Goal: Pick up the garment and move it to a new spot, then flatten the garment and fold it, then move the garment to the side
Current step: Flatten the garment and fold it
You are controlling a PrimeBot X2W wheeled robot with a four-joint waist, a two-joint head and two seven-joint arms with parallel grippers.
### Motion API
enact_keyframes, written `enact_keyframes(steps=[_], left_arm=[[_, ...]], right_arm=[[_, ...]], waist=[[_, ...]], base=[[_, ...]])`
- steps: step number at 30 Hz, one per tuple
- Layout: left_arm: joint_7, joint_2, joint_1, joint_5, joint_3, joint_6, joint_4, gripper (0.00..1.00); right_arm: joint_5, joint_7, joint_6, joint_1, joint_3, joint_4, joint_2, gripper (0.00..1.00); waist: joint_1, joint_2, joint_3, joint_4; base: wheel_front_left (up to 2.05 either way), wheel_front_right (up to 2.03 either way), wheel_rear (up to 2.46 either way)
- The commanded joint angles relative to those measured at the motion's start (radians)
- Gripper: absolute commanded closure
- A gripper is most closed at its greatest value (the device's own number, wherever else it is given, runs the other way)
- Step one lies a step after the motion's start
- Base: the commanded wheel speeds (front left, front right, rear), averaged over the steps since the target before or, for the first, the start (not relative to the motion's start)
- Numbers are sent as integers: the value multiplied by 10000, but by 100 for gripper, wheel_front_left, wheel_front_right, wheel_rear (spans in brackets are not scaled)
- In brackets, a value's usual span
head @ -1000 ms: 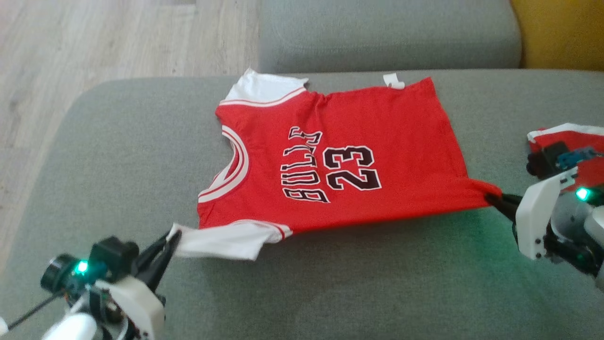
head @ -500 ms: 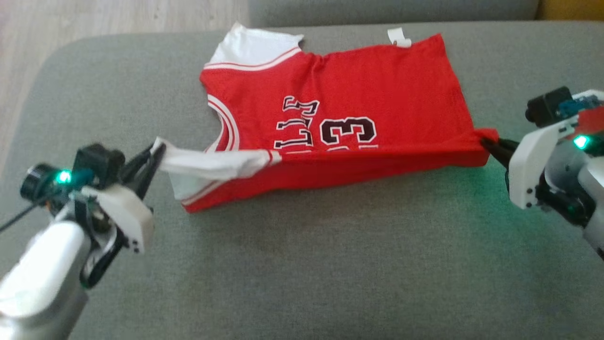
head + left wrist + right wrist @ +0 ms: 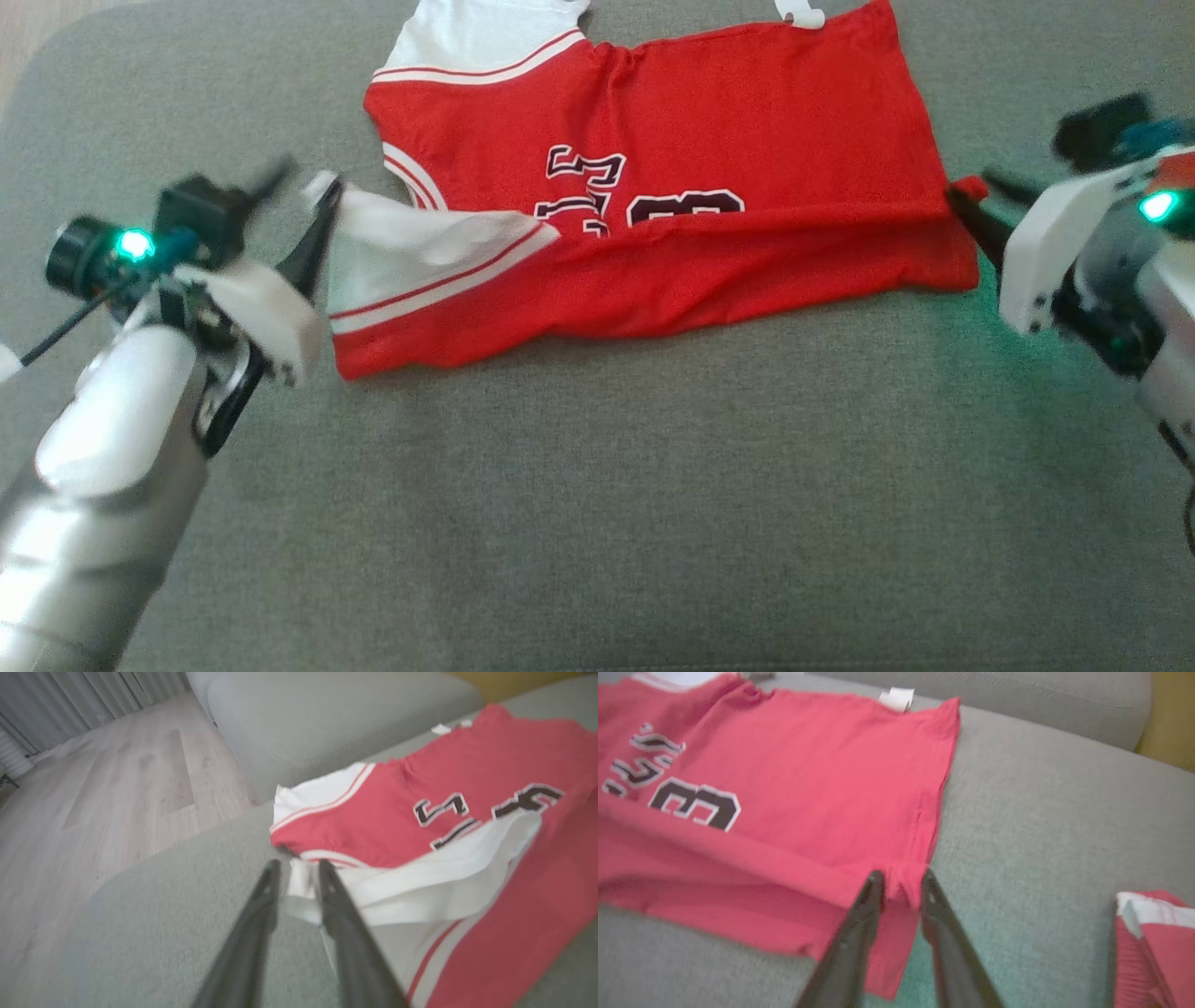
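On the grey sofa seat (image 3: 607,513) the red jersey (image 3: 700,121) lies spread out, its near edge turned up over its own front, so the doubled band of red cuts across the black number (image 3: 686,205) and hides the lower part of the print. The fold line runs the whole width of the jersey, a little rumpled along the front.

At the jersey's left end sits the left gripper (image 3: 301,182), and its two dark fingers stand parted. The wrist view confirms it: the gripper (image 3: 298,865) is spread, with the edge of the white sleeve (image 3: 420,877) loose in the gap, not pinched. That sleeve drapes across the jersey's striped shoulder, just beside the neckline.

Over at the jersey's right end, the right gripper (image 3: 971,184) is spread as well. Along its own fingers, the gripper (image 3: 902,875) has the red hem corner (image 3: 901,884) standing between the tips, with daylight on either side of the cloth, so there's no clamp on it.

At the far edge of the jersey, a small white label (image 3: 808,14) pokes out past the hem. To the right of the jersey, well apart from it, another bit of red and white clothing (image 3: 1153,942) rests on the same seat. Beyond the jersey's far side rises the sofa's back cushion (image 3: 1017,695), and past its left end lies pale wood floor (image 3: 93,788).
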Motion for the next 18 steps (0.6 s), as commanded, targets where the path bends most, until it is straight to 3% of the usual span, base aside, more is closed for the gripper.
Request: enact_keyframes(steps=[1, 3, 5, 10, 13, 15, 18], left_arm=[[-301, 273, -637, -9, 607, 135, -127, 0], [-1109, -49, -829, -118, 890, 392, 177, 0], [-2330, -393, -957, -229, 1259, 738, 541, 0], [-3201, -854, -582, -541, 2088, 1251, 291, 0], [-3244, -961, 87, -75, 2557, 1542, -915, 0], [-3248, -1103, 873, 285, 2934, 1749, -1863, 0], [-3250, -1413, 2161, 722, 3514, 2045, -2885, 0]], right_arm=[[52, -303, -9, -214, -264, -38, -62, 0], [152, -1018, -9, -346, -757, 307, 207, 0], [-28, -2451, -9, -507, -1335, 651, 582, 0], [-370, -4697, -9, -338, -2467, 1176, 1394, 0], [-768, -5035, -9, 62, -3397, 1151, 1917, 0], [-1140, -5052, -9, 518, -4536, 517, 2316, 0], [-2574, -5057, -9, 1735, -6119, -726, 2971, 0]], waist=[[-2, 0, 11, 19], [-2, 0, 3, 47], [-2, 0, -115, 71], [-2, 0, -531, 104], [-2, 0, -796, 92], [-2, 0, -936, 49], [-2, 0, -1132, -19]], base=[[0, 0, 0], [0, 0, 0], [0, 0, 0], [0, 0, 0], [0, 0, 0], [0, 0, 0], [0, 0, 0]])
